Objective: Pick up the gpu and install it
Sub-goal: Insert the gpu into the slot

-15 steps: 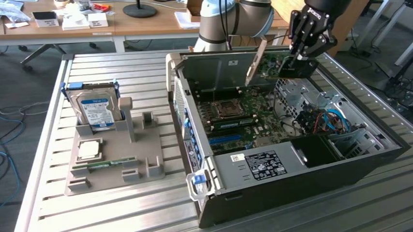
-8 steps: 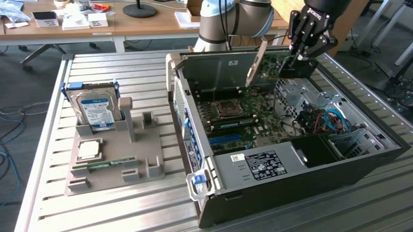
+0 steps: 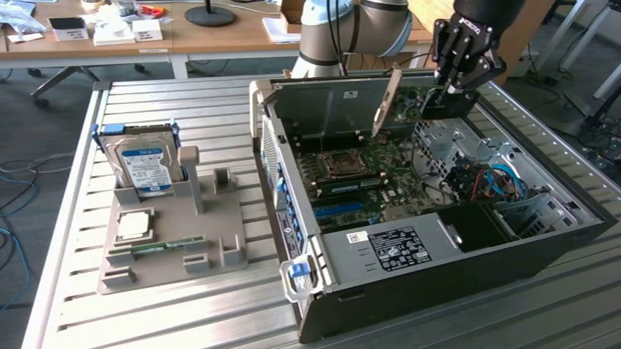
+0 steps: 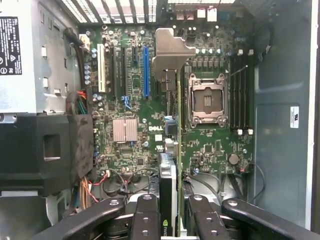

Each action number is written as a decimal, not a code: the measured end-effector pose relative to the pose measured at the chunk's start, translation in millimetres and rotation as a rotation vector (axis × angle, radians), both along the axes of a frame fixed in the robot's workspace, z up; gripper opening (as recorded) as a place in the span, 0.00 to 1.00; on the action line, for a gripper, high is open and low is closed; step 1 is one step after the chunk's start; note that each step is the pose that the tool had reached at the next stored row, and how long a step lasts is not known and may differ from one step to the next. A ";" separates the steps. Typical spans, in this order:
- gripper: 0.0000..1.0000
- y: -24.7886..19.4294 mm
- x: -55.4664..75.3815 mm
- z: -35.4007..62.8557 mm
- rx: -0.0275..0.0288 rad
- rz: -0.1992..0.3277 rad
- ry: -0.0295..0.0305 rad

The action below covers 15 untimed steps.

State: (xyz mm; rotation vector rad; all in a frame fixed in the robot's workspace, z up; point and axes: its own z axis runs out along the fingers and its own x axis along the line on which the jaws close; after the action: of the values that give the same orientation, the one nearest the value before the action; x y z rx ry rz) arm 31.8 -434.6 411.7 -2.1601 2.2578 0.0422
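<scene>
My gripper (image 3: pixel 449 89) hangs over the far end of the open computer case (image 3: pixel 543 247) and is shut on the gpu (image 3: pixel 444 107). The card is held upright on its edge above the motherboard (image 3: pixel 388 182), apart from it. Its silvery end bracket (image 3: pixel 387 102) points towards the exterior view's left. In the wrist view the gpu (image 4: pixel 175 150) shows edge-on between the black fingers (image 4: pixel 145 220), with the bracket (image 4: pixel 172 50) at its far end. It hovers between the blue slot (image 4: pixel 146 70) and the processor socket (image 4: pixel 207 100). The gripper (image 4: pixel 172 212) clamps both faces of the card.
A grey parts tray (image 3: pixel 145 273) on the slatted table holds a blue-labelled hard drive (image 3: pixel 144 163), a processor (image 3: pixel 133 224) and a green memory stick (image 3: pixel 155 247). Inside the case are the power supply (image 3: pixel 388 247), a black shroud (image 4: pixel 45 150) and loose cables (image 3: pixel 495 182).
</scene>
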 end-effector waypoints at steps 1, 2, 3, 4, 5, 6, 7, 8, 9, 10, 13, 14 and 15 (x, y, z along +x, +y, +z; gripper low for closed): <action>0.27 0.0 -0.5 -0.1 0.0030 0.000 -0.0010; 0.27 0.0 -0.9 0.0 0.0074 0.000 -0.0024; 0.27 0.0 -1.3 0.0 0.0140 0.000 -0.0040; 0.27 0.0 -1.6 0.0 0.0204 0.000 -0.0054; 0.27 0.0 -1.8 -0.1 0.0243 0.000 -0.0062; 0.27 0.0 -1.8 -0.1 0.0256 0.000 -0.0064; 0.27 -0.1 -2.0 -0.1 0.0270 0.000 -0.0067; 0.27 -0.2 -2.2 -0.2 0.0297 0.000 -0.0074; 0.27 -0.3 -2.4 -0.2 0.0326 0.000 -0.0082; 0.27 -0.4 -2.5 -0.3 0.0352 0.000 -0.0090; 0.27 -0.6 -2.9 -0.4 0.0403 0.000 -0.0108; 0.27 -0.8 -3.0 -0.5 0.0430 0.001 -0.0117; 0.27 -1.0 -3.2 -0.5 0.0462 0.001 -0.0129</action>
State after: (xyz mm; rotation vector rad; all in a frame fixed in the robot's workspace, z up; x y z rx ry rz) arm 28.6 -435.5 411.1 -2.1321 2.2265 0.0794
